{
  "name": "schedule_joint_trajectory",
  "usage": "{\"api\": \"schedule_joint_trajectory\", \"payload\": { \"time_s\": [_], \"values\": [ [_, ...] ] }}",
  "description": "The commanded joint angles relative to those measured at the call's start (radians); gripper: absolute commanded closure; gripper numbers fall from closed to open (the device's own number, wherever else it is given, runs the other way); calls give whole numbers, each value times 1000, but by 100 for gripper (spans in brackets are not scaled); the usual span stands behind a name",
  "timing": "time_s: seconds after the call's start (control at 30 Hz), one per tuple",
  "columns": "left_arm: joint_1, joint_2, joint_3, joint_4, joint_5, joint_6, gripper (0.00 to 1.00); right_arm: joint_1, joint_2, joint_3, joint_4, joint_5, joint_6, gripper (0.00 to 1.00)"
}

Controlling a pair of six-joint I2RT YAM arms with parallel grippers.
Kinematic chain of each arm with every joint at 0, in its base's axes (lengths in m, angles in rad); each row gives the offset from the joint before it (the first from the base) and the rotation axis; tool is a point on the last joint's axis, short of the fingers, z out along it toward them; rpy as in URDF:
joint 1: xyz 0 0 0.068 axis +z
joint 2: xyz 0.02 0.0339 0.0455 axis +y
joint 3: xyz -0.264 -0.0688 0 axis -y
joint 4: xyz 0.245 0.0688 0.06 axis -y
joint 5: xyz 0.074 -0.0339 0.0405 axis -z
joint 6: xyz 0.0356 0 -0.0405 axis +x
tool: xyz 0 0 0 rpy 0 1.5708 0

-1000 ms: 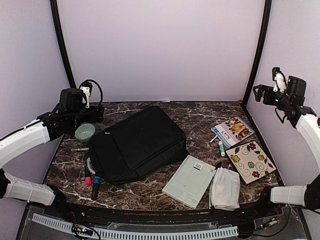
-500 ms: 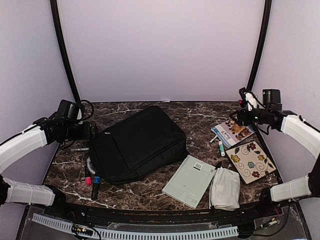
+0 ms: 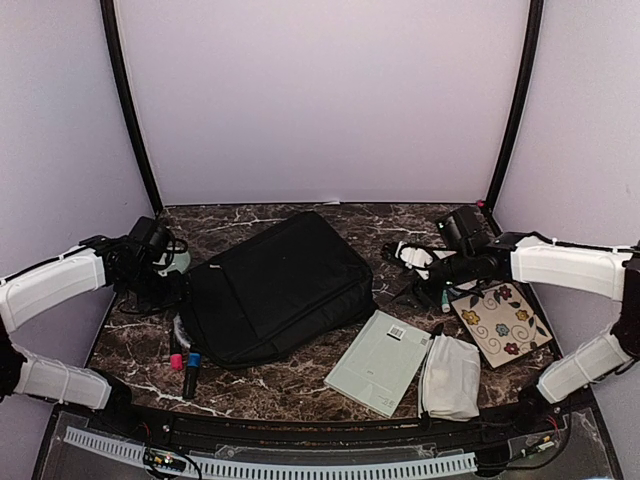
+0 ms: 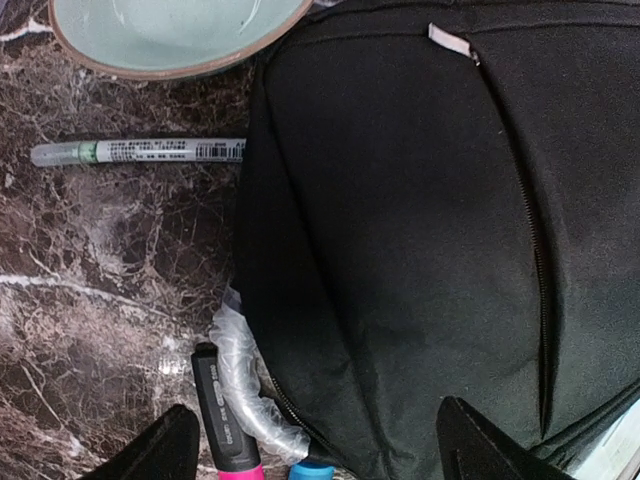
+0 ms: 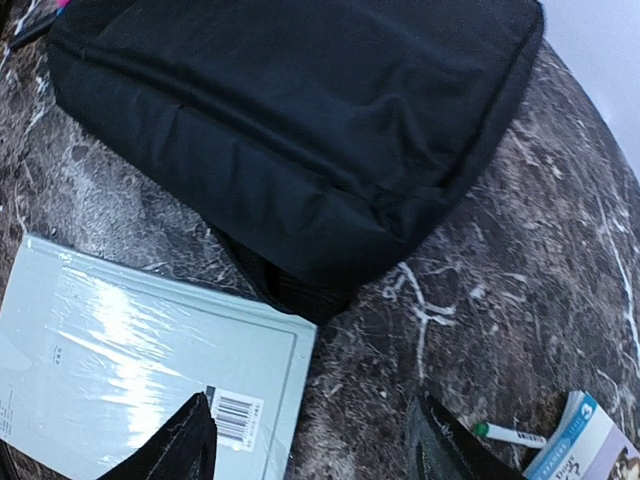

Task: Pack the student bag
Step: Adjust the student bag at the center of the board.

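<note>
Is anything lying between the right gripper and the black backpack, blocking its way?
Nothing visible does. From the right gripper, only bare table leads to the backpack's near edge. The pale green book lies just beside that path.

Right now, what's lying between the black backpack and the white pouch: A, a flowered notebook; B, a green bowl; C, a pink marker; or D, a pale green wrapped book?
D: the top view shows the pale green book lying flat on the table between the backpack and the white pouch.
</note>
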Motion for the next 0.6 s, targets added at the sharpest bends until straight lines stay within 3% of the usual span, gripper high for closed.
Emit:
{"api": "schedule_joint_trajectory", "payload": {
  "time_s": [0.0, 0.3, 0.43, 0.57],
  "values": [
    [9, 47, -16, -45, 25, -49, 15, 71, 68, 27, 69, 69, -58, 33],
    [10, 60, -71, 18, 46, -39, 15, 120, 307, 143, 106, 49, -6, 30],
    [10, 51, -113, 86, 71, -26, 16, 120, 391, 208, 159, 111, 57, 31],
    [9, 38, -153, 165, 110, -25, 16, 73, 438, 244, 224, 191, 149, 39]
  ]
}}
